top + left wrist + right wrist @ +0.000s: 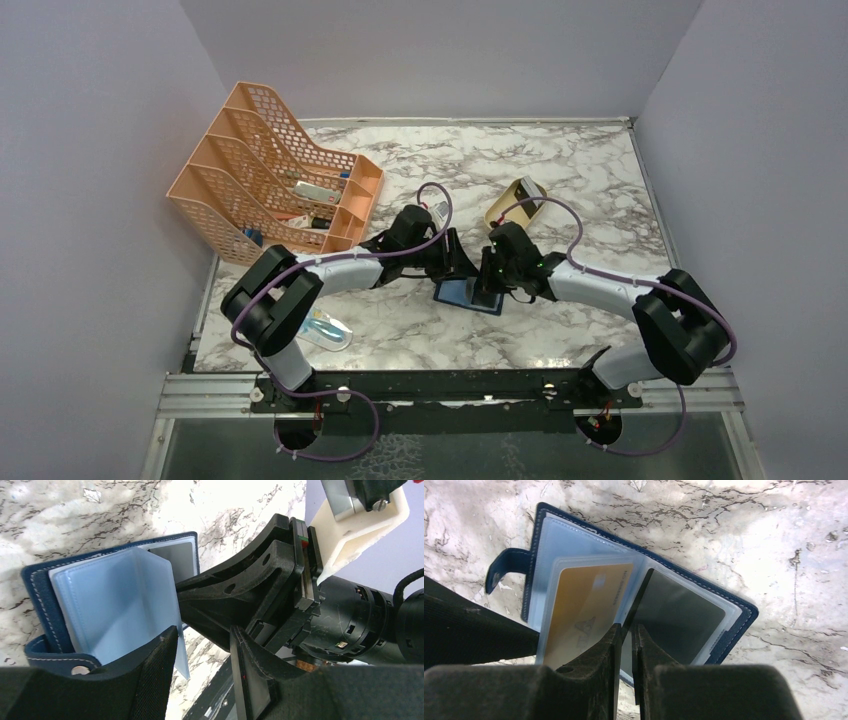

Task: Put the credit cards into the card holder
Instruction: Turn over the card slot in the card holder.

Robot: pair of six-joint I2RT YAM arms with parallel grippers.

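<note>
The open card holder [466, 294] lies mid-table with a yellow-gold card [584, 615] in one clear sleeve. The right gripper [625, 645], low over it, is slightly open over the dark grey card [679, 620]. The left gripper [202, 640] meets the holder from the left, fingers apart.

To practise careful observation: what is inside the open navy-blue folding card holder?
Clear plastic sleeves; a yellow-gold plastic card in one, a dark grey card beside it, under the right gripper. Its fingers hide both cards' near ends.

Navy stitched leather-look card holder [730, 635], glossy clear plastic sleeves [574, 540]; smooth marble-patterned table [774, 540].
</note>
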